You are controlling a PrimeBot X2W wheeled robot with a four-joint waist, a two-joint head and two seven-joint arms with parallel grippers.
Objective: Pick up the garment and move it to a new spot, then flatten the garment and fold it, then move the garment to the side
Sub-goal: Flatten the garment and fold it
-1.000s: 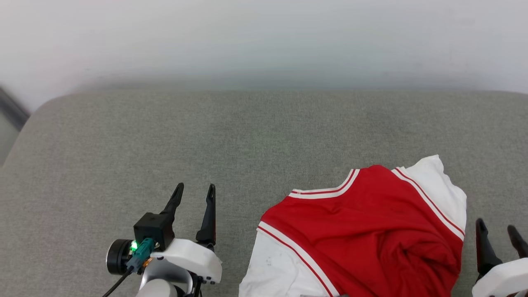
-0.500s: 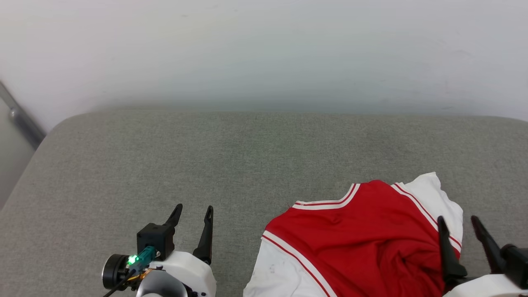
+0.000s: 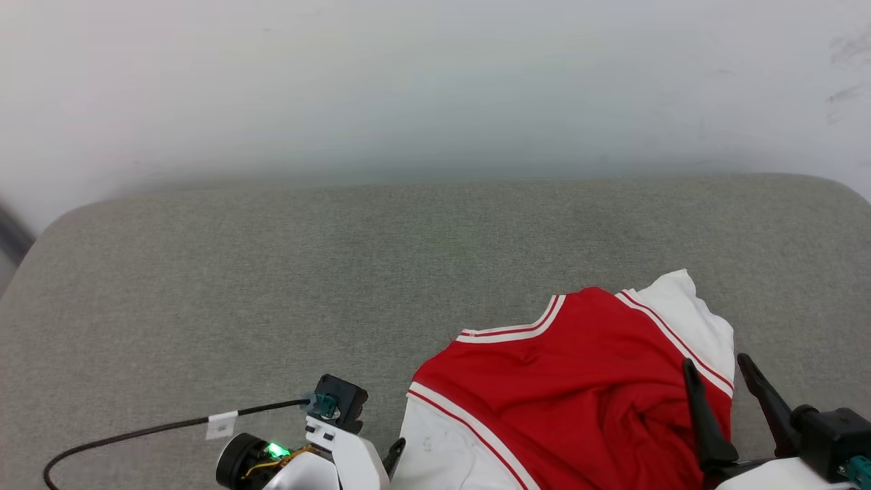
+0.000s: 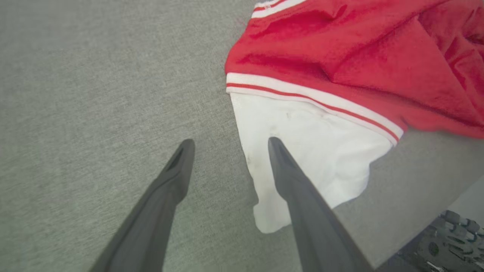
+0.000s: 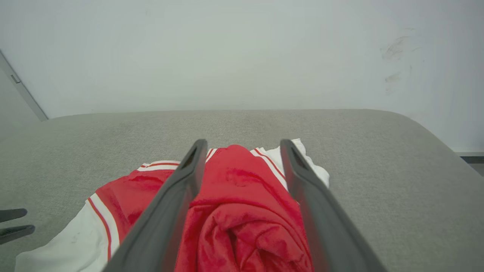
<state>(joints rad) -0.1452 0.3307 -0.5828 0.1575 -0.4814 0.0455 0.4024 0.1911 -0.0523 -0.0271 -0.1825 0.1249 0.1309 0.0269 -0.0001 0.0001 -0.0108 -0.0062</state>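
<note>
Spread wide and empty, left tool (image 4: 230,141) and right tool (image 5: 244,142) poise at opposite ends of the crumpled red-and-white thin jersey (image 3: 565,381) (lining up the pickup, I'd say).

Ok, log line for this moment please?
stage: pre-grasp | garment: crumpled on grey cushion, unheld | left pincer: open, at its white edge | right pincer: open, over its red folds

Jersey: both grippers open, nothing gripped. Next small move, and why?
Probably lower the left gripper and close on the edge of the white panel. The jersey lies crumpled and ungripped on the grey cushion; the open left jaws straddle that edge, one finger over white fabric, one over cushion. The right gripper hangs open over the red bunch.
</note>
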